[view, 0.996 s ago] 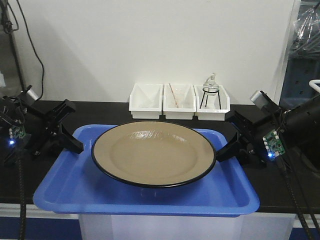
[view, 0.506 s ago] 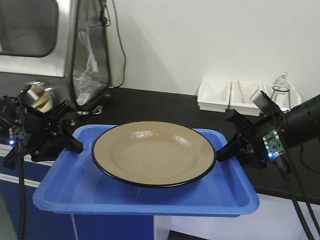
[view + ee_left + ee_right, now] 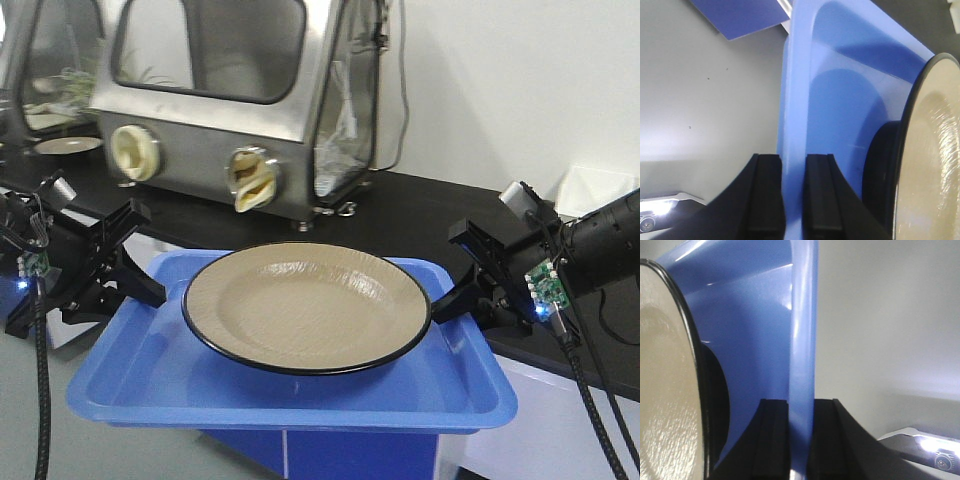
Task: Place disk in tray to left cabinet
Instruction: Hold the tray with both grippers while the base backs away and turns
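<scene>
- disk (image 3: 307,312) – tan, glossy, thin black rim, lies flat in the middle of the tray (image 3: 290,400), right side up, nearly as wide as the tray's short span
- tray – bright blue, low raised rim, roughly level, held at both short ends, the near long edge toward the camera
- left hand (image 3: 152,290) – clamped on the tray's left rim; in the left wrist view the left hand (image 3: 792,161) has one black finger on each side of the rim wall, narrow gap, rim filling it
- same view: tray (image 3: 840,115) floor runs to the disk (image 3: 930,165), whose edge sits apart from the fingers
- right hand (image 3: 447,305) – clamped on the tray's right rim, close to the disk's edge; the right wrist view shows the right hand (image 3: 799,405) with its fingers squeezing the rim between them
- same view: disk (image 3: 665,390) at left, bare tray (image 3: 750,340) between it and the rim
- behind the tray – black tabletop (image 3: 420,200) carrying a stainless glovebox (image 3: 230,110) with windows and round cream-coloured ports
- under the tray's near edge – blue panel (image 3: 330,455); grey floor beside it
</scene>
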Robot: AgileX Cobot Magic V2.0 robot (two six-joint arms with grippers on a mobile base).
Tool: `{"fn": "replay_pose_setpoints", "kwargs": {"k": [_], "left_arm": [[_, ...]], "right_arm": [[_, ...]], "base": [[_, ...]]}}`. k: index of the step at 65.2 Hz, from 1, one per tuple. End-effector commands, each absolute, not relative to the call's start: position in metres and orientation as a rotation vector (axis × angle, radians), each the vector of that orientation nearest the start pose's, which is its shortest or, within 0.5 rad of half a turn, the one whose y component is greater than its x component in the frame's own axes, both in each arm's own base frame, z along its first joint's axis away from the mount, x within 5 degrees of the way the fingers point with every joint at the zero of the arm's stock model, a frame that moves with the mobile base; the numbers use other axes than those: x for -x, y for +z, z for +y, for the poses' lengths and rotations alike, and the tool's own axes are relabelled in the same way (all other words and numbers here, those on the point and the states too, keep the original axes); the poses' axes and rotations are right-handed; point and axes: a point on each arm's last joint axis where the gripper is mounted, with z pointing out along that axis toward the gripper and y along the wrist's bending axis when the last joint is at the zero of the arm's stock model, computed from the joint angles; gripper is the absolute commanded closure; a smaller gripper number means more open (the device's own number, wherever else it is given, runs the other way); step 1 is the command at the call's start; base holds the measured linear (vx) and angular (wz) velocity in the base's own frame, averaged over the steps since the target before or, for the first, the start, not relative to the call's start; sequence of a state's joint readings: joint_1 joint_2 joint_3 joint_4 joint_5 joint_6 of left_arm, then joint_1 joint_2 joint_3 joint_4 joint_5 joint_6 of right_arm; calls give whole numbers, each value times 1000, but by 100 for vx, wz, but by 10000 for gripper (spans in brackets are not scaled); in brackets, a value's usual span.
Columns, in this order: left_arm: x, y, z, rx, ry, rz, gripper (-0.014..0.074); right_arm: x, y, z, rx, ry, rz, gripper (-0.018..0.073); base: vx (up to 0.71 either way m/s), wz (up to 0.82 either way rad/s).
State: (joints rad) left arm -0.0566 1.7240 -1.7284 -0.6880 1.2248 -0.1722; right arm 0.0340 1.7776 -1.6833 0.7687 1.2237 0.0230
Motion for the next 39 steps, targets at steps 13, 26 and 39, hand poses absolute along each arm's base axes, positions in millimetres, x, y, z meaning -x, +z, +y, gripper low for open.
{"fn": "replay_pose_setpoints", "kwargs": {"k": [13, 26, 39], "left_arm": [[-341, 422, -97, 230, -1308, 2453, 600], [-341, 422, -97, 230, -1308, 2453, 600], [-341, 422, -97, 230, -1308, 2453, 600]], "right_arm": [[-359, 396, 94, -128, 1365, 2440, 565], [-359, 396, 94, -128, 1365, 2440, 565], [-359, 396, 94, -128, 1365, 2440, 565]], "base": [[0, 38], [7, 47], [14, 62]]}}
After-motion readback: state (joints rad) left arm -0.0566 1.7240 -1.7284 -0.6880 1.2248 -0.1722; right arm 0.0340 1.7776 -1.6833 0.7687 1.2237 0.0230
